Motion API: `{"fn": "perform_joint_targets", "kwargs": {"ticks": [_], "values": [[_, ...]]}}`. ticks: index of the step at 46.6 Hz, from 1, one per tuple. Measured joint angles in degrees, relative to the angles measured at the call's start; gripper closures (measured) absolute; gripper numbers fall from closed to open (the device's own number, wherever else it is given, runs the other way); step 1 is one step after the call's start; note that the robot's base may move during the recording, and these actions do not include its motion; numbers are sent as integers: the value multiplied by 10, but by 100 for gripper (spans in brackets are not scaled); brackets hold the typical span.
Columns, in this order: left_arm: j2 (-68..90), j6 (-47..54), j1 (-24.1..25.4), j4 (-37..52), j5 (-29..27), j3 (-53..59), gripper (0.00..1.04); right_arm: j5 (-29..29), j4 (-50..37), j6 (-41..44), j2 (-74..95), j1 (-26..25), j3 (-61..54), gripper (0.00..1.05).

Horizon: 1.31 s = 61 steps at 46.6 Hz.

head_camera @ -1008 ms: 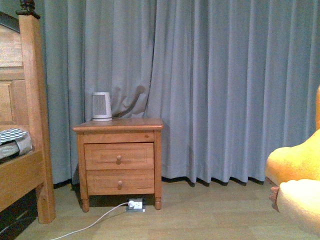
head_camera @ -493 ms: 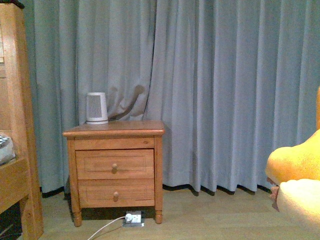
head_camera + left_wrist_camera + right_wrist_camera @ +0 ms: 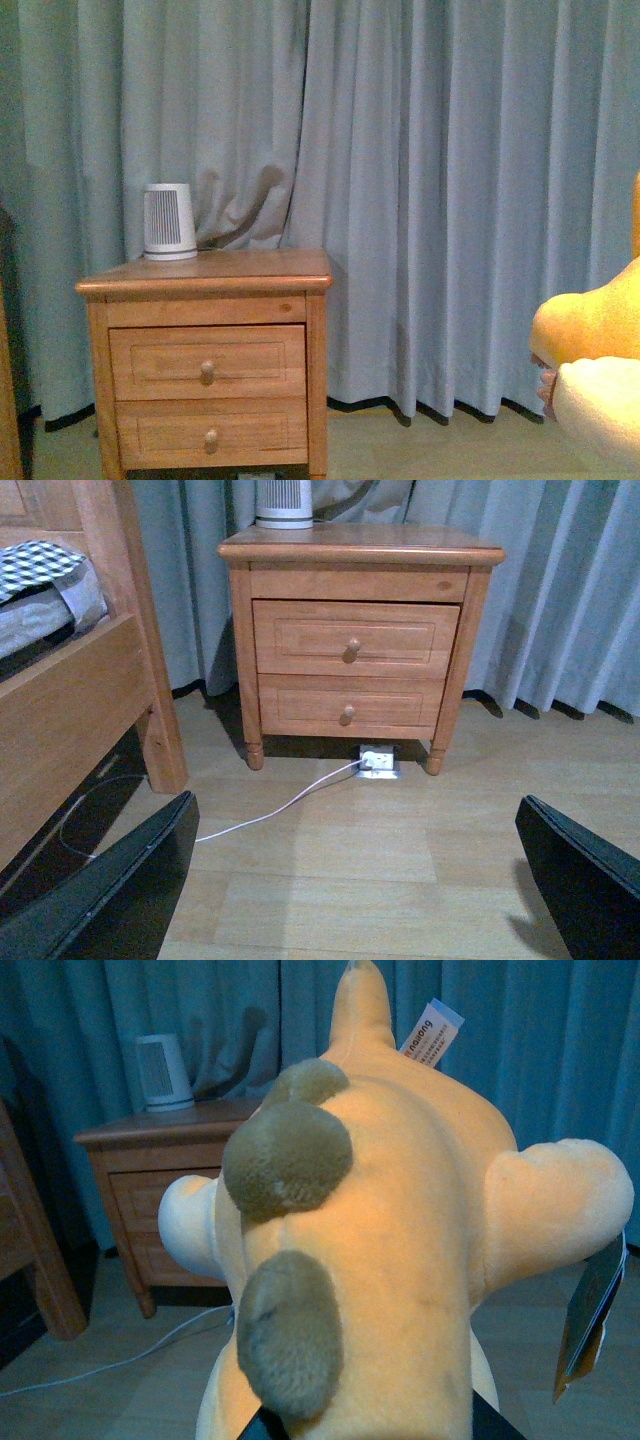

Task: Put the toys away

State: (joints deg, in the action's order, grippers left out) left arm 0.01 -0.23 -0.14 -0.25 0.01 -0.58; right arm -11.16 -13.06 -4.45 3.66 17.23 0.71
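Left gripper (image 3: 355,800) is spread wide, two black fingers (image 3: 120,890) w/ pale wood-plank floor (image 3: 400,880) showing between them. Ahead: honey-brown wooden nightstand (image 3: 360,555) w/ two drawers, both closed, one round knob each. White ribbed cylindrical device (image 3: 285,505) sits on its top, partly cut off by frame edge. Small white power socket block (image 3: 379,762) lies on floor under nightstand, w/ thin white cable (image 3: 270,815) trailing twd brown wooden bed frame (image 3: 80,700) beside it. Black-&-white checked fabric (image 3: 40,562) on bed. Grey-blue pleated curtains (image 3: 570,600) hang behind.

Two-drawer wooden nightstand (image 3: 205,310), white ribbed device (image 3: 169,222) on top, grey-blue curtain (image 3: 450,180) behind, power strip (image 3: 378,762) underneath, bed frame (image 3: 80,710) beside
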Motion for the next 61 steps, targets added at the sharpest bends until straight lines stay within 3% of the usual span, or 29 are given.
{"fn": "perform_joint_targets", "kwargs": {"ticks": [61], "values": [[0, 0, 1, 0, -1, 0, 6, -1, 0, 0, 0, 1, 0, 97]]}}
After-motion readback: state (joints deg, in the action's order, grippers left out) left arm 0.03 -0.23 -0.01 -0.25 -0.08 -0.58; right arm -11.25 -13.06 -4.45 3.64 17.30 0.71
